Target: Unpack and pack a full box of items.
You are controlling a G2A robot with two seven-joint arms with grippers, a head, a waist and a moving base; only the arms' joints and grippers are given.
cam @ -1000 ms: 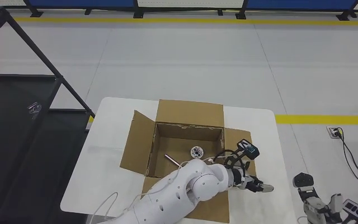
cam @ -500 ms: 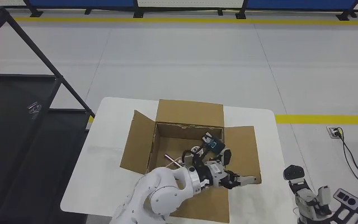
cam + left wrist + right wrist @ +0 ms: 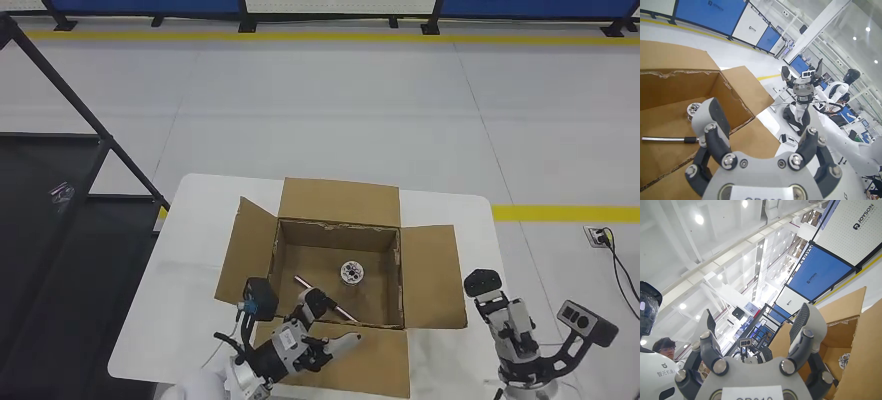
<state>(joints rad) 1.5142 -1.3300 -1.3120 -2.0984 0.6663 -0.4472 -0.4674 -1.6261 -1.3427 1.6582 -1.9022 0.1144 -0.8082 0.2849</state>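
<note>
2 items are seen in the open cardboard box (image 3: 340, 205), set flaps-out on the white table (image 3: 190, 300). A small round metal part (image 3: 351, 271) lies near the middle of the box floor. A metal rod (image 3: 303, 284) with a black grip lies flat toward the near-left corner, apart from the part. Left gripper (image 3: 335, 322) is positioned over the box's near edge and near flap, fingers spread, nothing gripped. Right gripper (image 3: 500, 305) is positioned at the table's right edge, beside the right flap, pointed upward, jaws wide apart, nothing gripped.
</note>
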